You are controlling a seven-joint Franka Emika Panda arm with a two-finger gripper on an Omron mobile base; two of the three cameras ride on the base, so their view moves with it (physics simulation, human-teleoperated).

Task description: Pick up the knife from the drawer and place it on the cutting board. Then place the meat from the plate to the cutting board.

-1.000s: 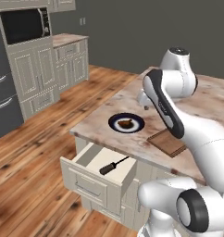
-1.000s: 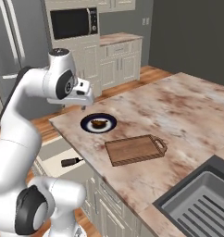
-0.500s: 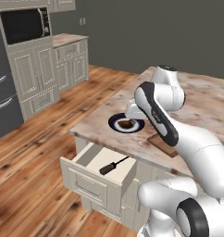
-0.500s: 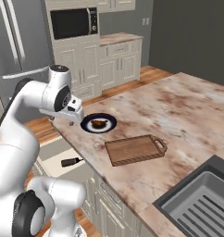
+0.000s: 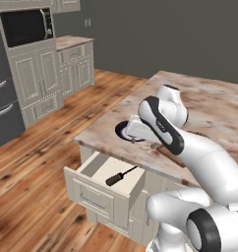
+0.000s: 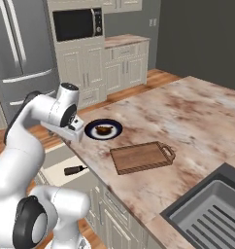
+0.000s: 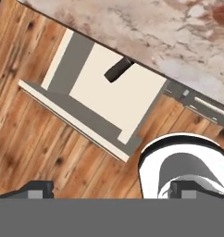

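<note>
The drawer [image 5: 98, 168] stands pulled out below the counter's front edge. In it lies the knife [image 5: 120, 175], black handle away from the counter. In the hand view the drawer [image 7: 109, 104] is below me and the knife [image 7: 118, 69] is half hidden under the counter lip. My gripper [image 5: 133, 137] hangs at the counter edge above the drawer, open and holding nothing; its fingertips [image 7: 40, 189] stand far apart. The meat [image 6: 105, 130] sits on the plate [image 6: 90, 130], just right of the gripper [image 6: 74, 136]. The cutting board [image 6: 139, 156] lies bare on the counter.
A sink [image 6: 211, 214] is set into the counter at the right. Cream cabinets with a microwave [image 6: 75, 23] and a steel fridge [image 6: 17, 44] stand across the wooden floor [image 5: 37, 162]. The marble counter [image 6: 197, 116] stretches away behind the board.
The arm has swung down and forward from above the plate to the counter's front edge over the drawer. The gripper has stayed open. Knife, meat and board have not moved.
</note>
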